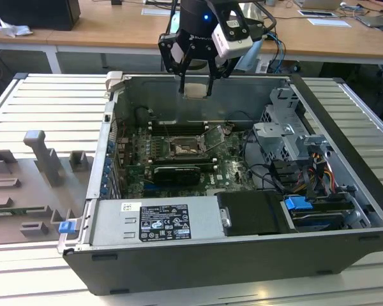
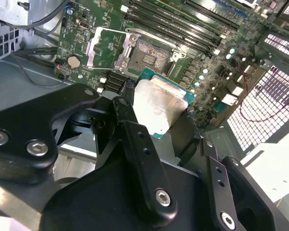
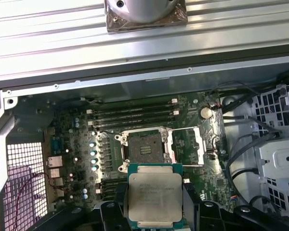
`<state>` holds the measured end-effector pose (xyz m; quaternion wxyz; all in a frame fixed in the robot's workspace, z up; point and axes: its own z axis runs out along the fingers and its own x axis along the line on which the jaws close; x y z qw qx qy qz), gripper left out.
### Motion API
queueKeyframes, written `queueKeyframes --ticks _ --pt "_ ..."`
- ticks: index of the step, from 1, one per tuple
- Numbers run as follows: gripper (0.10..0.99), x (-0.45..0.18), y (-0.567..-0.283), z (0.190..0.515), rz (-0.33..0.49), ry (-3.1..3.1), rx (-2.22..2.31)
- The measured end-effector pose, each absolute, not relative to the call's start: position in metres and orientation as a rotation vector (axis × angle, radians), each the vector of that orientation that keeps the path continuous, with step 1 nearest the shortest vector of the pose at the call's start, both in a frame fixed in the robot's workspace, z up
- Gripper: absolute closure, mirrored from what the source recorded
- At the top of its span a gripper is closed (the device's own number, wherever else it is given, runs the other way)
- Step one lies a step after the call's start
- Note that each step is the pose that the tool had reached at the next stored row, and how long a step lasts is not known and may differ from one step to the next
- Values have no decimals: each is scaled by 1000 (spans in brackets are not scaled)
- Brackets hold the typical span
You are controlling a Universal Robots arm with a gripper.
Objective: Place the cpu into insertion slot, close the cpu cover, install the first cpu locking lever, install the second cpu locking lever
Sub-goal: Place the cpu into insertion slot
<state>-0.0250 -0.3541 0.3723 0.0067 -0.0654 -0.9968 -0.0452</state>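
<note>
Slatted metal surface point(image 1: 32, 95) carries the open computer case point(image 1: 179, 268). Our gripper point(image 1: 196, 88) hangs above it, clamped on the cpu point(image 3: 155, 197), well over the bare insertion slot point(image 3: 143, 149), with the cpu cover point(image 3: 185, 144) flipped aside. We judge that a tilted or misaligned chip could jam and damage the slot.

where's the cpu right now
In the exterior view the cpu is clamped in the gripper above the open case, not yet in the empty insertion slot.
</note>
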Motion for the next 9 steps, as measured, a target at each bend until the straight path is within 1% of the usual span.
queueKeyframes --ticks 9 --pt "549 -25 -354 372 -140 -3117 -244"
